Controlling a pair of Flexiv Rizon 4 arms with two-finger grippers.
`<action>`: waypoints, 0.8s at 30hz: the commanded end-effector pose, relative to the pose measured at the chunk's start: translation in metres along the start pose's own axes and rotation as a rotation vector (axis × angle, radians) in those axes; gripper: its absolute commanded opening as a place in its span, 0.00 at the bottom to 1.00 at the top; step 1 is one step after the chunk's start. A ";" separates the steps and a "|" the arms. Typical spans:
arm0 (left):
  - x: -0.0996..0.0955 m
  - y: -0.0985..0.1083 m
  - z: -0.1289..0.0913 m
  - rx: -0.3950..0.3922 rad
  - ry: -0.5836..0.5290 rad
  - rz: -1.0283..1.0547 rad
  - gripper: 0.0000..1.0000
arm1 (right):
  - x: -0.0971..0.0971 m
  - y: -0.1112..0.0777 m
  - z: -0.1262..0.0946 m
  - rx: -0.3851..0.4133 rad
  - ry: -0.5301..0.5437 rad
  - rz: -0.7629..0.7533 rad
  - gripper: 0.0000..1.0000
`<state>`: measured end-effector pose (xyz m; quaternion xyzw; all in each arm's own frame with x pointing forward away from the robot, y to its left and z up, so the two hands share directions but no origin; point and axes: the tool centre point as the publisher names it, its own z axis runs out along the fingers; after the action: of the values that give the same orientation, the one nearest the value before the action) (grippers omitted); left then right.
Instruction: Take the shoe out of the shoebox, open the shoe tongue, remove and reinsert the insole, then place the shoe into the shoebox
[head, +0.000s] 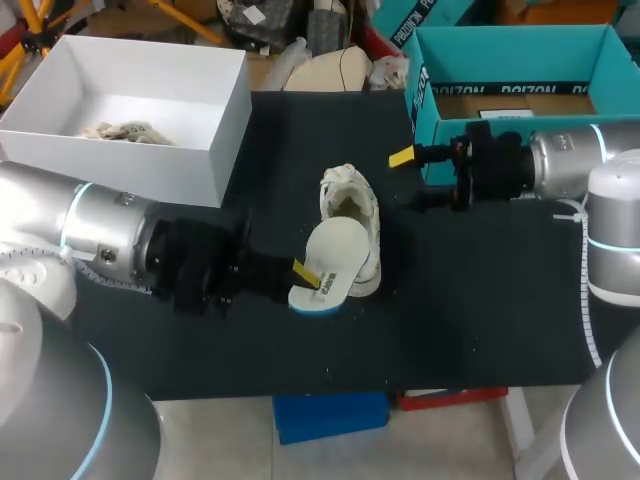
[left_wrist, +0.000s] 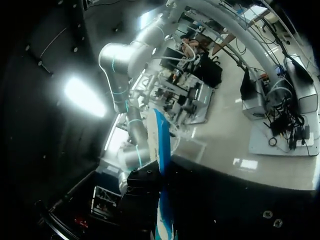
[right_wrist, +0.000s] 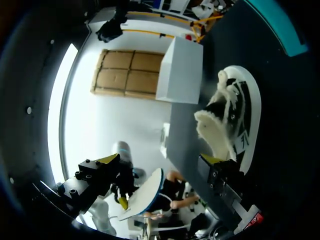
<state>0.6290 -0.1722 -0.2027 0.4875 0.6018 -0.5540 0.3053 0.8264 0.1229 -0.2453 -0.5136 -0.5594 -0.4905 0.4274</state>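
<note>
On the black tabletop (head: 480, 300), the white sneaker (head: 352, 205) lies unboxed, your left fingers (head: 305, 272) grasp the blue-edged white foam insole (head: 335, 250) beside it, your right fingers (head: 401, 157) hang released; reinsertion looks next, steering the insole into the collar.

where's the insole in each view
Head view: insole mid-table, in the left hand, overlapping the white shoe.
Left wrist view: insole edge-on, gripped in the left hand.
Right wrist view: insole ahead, in the left hand, apart from the white shoe.
Landmark: the white shoe, missing from the left wrist view.
</note>
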 end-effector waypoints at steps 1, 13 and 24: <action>0.021 -0.012 -0.008 -0.074 -0.055 0.091 0.00 | 0.000 0.000 0.001 -0.002 -0.001 0.000 1.00; 0.041 0.041 0.004 -0.099 -0.126 0.403 0.00 | 0.000 0.000 0.001 -0.002 -0.001 0.000 1.00; 0.045 0.112 0.019 -0.157 -0.067 0.554 0.00 | 0.000 0.000 0.001 -0.002 -0.001 0.000 1.00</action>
<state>0.6829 -0.1705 -0.2815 0.5820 0.4854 -0.4148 0.5036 0.8264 0.1233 -0.2451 -0.5138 -0.5599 -0.4899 0.4272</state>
